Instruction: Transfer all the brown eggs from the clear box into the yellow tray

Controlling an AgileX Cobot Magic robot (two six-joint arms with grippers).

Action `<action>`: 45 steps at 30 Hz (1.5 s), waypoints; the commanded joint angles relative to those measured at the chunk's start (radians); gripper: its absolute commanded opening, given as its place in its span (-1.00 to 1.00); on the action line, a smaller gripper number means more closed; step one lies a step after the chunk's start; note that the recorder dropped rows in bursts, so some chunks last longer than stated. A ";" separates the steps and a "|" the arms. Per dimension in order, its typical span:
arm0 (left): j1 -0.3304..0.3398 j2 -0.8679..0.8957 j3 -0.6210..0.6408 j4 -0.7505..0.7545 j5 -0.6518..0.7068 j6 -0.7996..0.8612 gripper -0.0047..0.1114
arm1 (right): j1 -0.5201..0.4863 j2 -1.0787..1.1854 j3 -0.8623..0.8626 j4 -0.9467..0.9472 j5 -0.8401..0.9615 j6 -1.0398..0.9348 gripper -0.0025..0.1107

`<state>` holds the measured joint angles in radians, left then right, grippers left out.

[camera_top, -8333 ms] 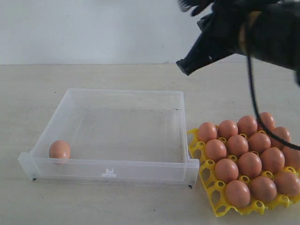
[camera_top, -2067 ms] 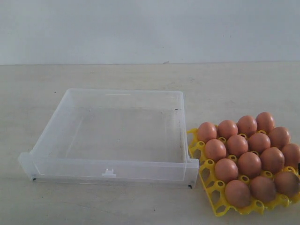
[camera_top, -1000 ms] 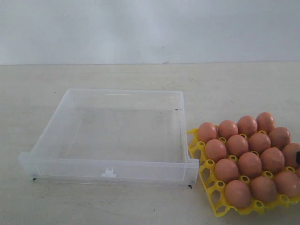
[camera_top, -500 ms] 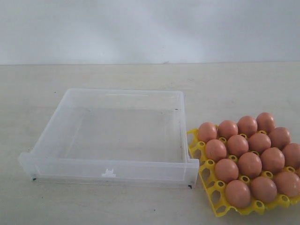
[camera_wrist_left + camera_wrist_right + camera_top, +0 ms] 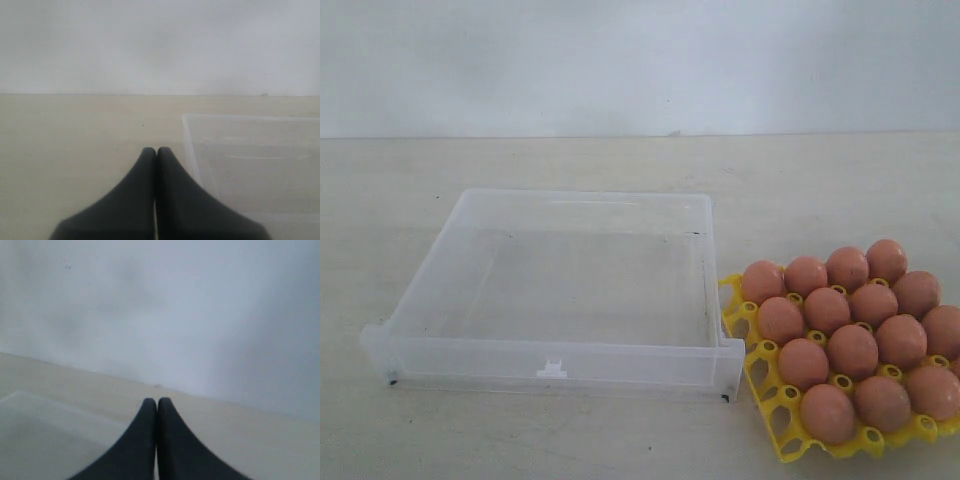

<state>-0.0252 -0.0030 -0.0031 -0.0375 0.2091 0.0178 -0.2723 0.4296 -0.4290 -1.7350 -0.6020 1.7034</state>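
Observation:
The clear box sits left of centre in the exterior view with no egg inside. Beside its right wall lies the yellow tray, its cups filled with several brown eggs. Neither arm appears in the exterior view. My left gripper is shut with nothing between its black fingers; a corner of the clear box lies just beyond its tips. My right gripper is also shut and holds nothing, pointing over the table toward the pale wall, with a blurred pale edge of the clear box beside it.
The beige table runs back to a plain white wall. The tray lies at the exterior view's right edge, and its rightmost eggs are cut off by the frame.
The last egg has left the box and now sits in the tray. A dark gripper tip at the right edge one second ago has withdrawn out of view. The box and tray have not shifted.

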 commanded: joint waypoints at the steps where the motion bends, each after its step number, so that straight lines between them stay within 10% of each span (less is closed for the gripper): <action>1: -0.008 0.003 0.003 0.000 0.000 0.002 -0.99 | 0.012 -0.121 -0.012 -0.009 0.180 -0.167 -0.96; 6: -0.008 0.003 0.003 0.000 0.000 0.002 -0.99 | 0.012 -0.116 -0.012 -0.009 0.027 -0.179 -0.96; 17: -0.008 0.003 0.003 0.000 0.000 0.002 -0.99 | 0.012 -0.118 -0.019 0.157 0.303 -0.264 -0.96; 20: -0.008 0.003 0.003 0.000 0.000 0.002 -0.99 | 0.012 -0.100 -0.015 0.613 0.340 -0.656 -0.96; 24: -0.008 0.003 0.003 0.000 0.000 0.002 -0.99 | 0.030 -0.070 0.038 1.646 0.172 -1.904 -0.96; 33: -0.008 0.003 0.003 0.000 -0.004 0.002 -0.99 | 0.152 -0.266 0.429 1.641 0.602 -1.624 -0.96; 35: -0.008 0.003 0.003 0.000 -0.002 0.002 -0.99 | 0.196 -0.419 0.429 1.641 0.926 -1.615 -0.96; 45: -0.008 0.003 0.003 0.002 -0.002 0.002 -0.99 | 0.171 -0.430 0.429 1.668 0.951 -1.501 -0.96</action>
<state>-0.0270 -0.0030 -0.0031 -0.0375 0.2091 0.0178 -0.0781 0.0046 0.0006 -0.0690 0.3685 0.1904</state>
